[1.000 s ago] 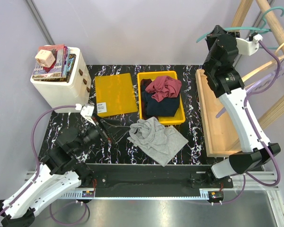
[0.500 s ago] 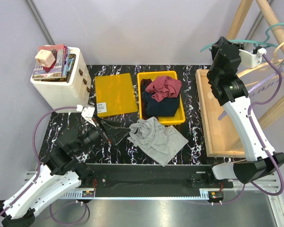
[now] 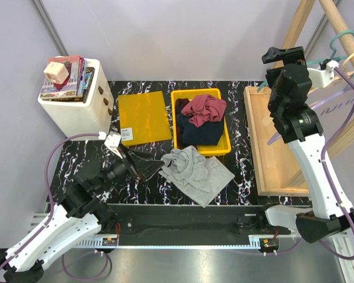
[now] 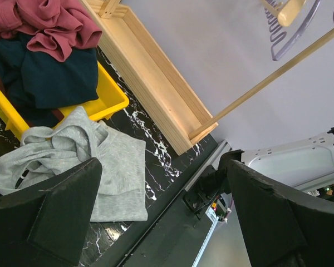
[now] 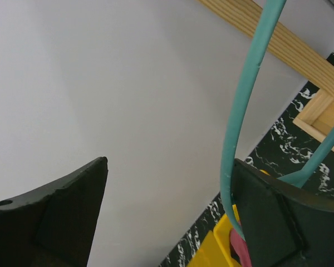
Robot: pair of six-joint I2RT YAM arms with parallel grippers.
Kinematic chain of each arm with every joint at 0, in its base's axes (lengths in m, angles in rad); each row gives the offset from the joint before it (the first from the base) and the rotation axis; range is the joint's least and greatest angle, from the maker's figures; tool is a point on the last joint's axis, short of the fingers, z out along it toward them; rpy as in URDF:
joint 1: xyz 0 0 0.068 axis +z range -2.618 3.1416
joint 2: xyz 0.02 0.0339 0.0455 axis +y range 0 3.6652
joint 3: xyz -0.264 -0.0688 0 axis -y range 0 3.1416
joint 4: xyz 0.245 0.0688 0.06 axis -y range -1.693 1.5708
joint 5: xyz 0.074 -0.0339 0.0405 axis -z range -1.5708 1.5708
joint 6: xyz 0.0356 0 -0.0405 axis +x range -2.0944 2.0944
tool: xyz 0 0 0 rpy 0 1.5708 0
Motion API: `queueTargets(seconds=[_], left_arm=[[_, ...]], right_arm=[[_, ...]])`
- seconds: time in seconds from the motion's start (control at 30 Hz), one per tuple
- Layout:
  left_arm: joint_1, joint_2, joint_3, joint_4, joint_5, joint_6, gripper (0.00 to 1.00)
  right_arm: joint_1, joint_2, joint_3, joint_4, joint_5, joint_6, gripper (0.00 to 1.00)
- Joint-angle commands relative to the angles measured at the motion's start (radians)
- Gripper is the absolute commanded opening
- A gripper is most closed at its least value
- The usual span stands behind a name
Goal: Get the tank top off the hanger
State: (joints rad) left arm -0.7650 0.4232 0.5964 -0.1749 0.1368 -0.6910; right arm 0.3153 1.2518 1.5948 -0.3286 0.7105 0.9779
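The grey tank top (image 3: 196, 171) lies crumpled on the black marbled table in front of the yellow bin, and shows off the hanger in the left wrist view (image 4: 103, 158). The teal hanger (image 3: 343, 39) hangs bare on the wooden rack at the upper right. My right gripper (image 3: 285, 60) is raised beside it and open. In the right wrist view the hanger's teal wire (image 5: 243, 111) runs just along the right finger's inner side, with the jaws (image 5: 170, 162) wide apart. My left gripper (image 3: 146, 165) is open and empty, well above the table left of the tank top (image 4: 162, 166).
A yellow bin (image 3: 225, 144) holds red and dark blue clothes. A yellow board (image 3: 143, 117) lies to its left, a long wooden tray (image 3: 271, 153) to its right. A white drawer unit (image 3: 71, 109) with books stands at the back left. Slanted wooden rack poles (image 3: 342, 23) rise at the right.
My right gripper was shut on the teal hanger and has opened, after carrying it right and down to the rack. The left arm has hardly moved.
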Motion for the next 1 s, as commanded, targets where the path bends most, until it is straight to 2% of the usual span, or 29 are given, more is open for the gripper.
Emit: queueTargets(seconds=[0.0, 0.17, 0.27, 0.4, 0.5, 0.57, 0.67, 0.77, 0.87, 0.97], left_arm=[[0.001, 0.020, -0.024, 0.083, 0.026, -0.010, 0.99], [0.001, 0.075, -0.046, 0.135, 0.049, -0.021, 0.99], [0.000, 0.133, -0.046, 0.143, 0.061, 0.001, 0.99], [-0.008, 0.215, -0.047, 0.133, 0.064, 0.007, 0.99], [-0.042, 0.238, -0.053, 0.134, 0.024, 0.018, 0.99], [-0.069, 0.249, -0.050, 0.127, -0.020, 0.040, 0.99], [-0.100, 0.282, -0.021, 0.077, -0.074, 0.086, 0.99], [-0.138, 0.327, 0.006, 0.022, -0.127, 0.134, 0.99], [-0.184, 0.373, 0.022, -0.023, -0.192, 0.163, 0.99], [-0.243, 0.425, 0.036, -0.032, -0.261, 0.174, 0.99]], right_arm=[[0.011, -0.069, -0.002, -0.173, -0.088, -0.119, 1.00], [0.011, -0.120, 0.022, -0.268, -0.103, -0.263, 1.00], [0.013, -0.132, 0.047, -0.325, -0.164, -0.320, 1.00], [0.010, -0.123, 0.134, -0.444, -0.178, -0.396, 1.00], [0.011, -0.095, 0.204, -0.533, -0.148, -0.472, 1.00], [0.011, -0.115, 0.195, -0.538, -0.146, -0.505, 1.00], [0.011, -0.129, 0.183, -0.537, -0.203, -0.573, 1.00], [0.011, -0.143, 0.183, -0.514, -0.378, -0.645, 1.00], [0.010, -0.155, 0.209, -0.509, -0.483, -0.679, 1.00], [0.011, -0.161, 0.258, -0.573, -0.519, -0.715, 1.00]])
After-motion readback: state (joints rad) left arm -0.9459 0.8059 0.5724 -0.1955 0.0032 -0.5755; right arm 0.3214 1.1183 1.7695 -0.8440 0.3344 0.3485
